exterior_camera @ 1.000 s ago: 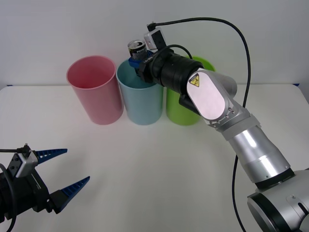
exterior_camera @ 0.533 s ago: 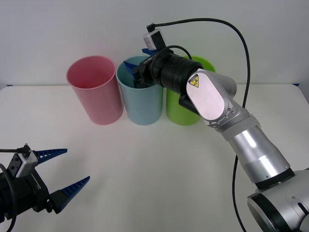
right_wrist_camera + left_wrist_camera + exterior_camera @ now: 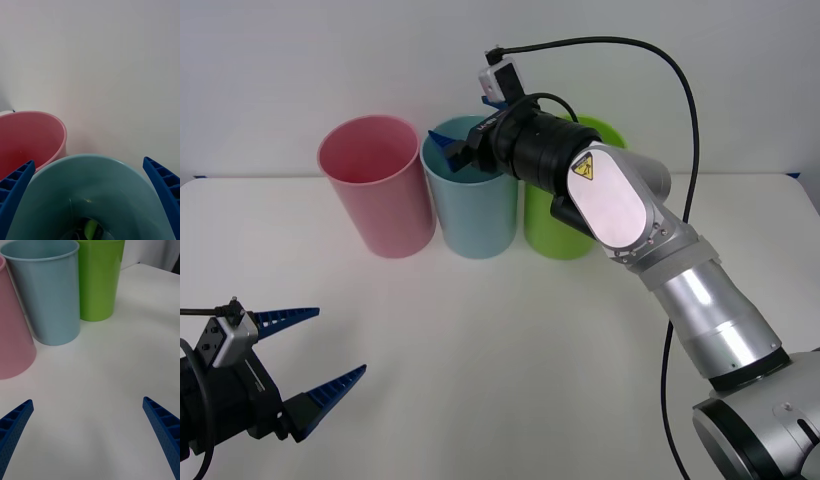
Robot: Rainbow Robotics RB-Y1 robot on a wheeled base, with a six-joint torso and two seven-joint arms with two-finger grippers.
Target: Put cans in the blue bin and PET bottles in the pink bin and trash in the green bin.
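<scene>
Three tall round cups stand in a row on our white table (image 3: 510, 350): the pink bin (image 3: 373, 187), the blue bin (image 3: 470, 205) and the green bin (image 3: 552, 228), sides nearly touching. All three look smooth and plastic, a bit narrower at the bottom. Our right gripper (image 3: 463, 138) hangs over the blue bin's mouth with its ribbed blue fingers (image 3: 162, 187) spread wide, holding nothing. Deep inside the blue bin we see something dark with a bit of yellow-green (image 3: 90, 229); we cannot tell if it is the can. Our left gripper (image 3: 308, 352) waits low near the table's front, wide open and empty too.
</scene>
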